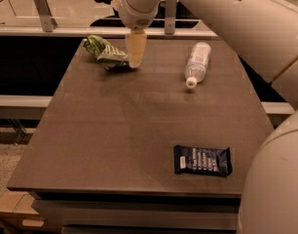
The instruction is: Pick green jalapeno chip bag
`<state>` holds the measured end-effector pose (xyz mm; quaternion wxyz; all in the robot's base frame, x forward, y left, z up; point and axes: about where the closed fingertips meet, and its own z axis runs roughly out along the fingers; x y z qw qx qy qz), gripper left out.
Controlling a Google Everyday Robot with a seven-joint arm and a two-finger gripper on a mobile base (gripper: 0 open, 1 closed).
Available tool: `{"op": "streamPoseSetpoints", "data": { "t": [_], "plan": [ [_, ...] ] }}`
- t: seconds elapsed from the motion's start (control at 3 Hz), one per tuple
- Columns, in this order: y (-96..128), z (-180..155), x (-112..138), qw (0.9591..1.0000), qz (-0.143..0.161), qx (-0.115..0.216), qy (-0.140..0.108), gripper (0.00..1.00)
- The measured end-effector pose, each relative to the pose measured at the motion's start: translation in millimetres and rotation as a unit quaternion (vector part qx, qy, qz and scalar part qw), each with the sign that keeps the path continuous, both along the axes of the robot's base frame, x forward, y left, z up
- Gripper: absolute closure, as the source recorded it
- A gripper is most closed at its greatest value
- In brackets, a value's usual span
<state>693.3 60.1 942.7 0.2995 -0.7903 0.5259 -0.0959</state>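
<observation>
- Left of the plastic bottle [196, 63], up by the far edge of the worktop [139, 126], is the green jalapeno chip bag [106, 53]. It's crumpled and lying on the surface with nothing on top of it.
- The end effector [135, 62] hangs on that same side of the bottle, pointing down at a slant, with its tip lined up with the bag's bottle-side end in this view. Could be touching the foil or still clear of it, honestly can't say which.
- Can't tell how far open it is either, since from here it just reads as one pale wedge. It doesn't look like it's got hold of anything, since the bag is resting on the worktop.
- So I'd call this the line-up step: approach mostly done, grasp not made yet.
- For the next move, I reckon it wants to slide a touch further from the bottle so it's over the bag's middle rather than its end, then drop and close. Crinkly foil squashes and slips, so a pinch on one loose fold might not hold.
- The dark blue packet [202, 160] sits well apart, on the near side of the bottle. It's not the target and not in the way.
</observation>
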Motion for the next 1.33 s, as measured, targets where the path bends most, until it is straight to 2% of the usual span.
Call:
{"op": "streamPoseSetpoints", "data": {
  "t": [0.33,0.67,1.33],
  "plan": [
    [18,-14,10,0.9997,-0.016,-0.008,-0.015,0.0],
    [36,-33,18,0.9993,-0.031,-0.008,-0.019,0.0],
    [64,-67,29,0.9986,-0.052,0.005,-0.006,0.0]
  ]
}}
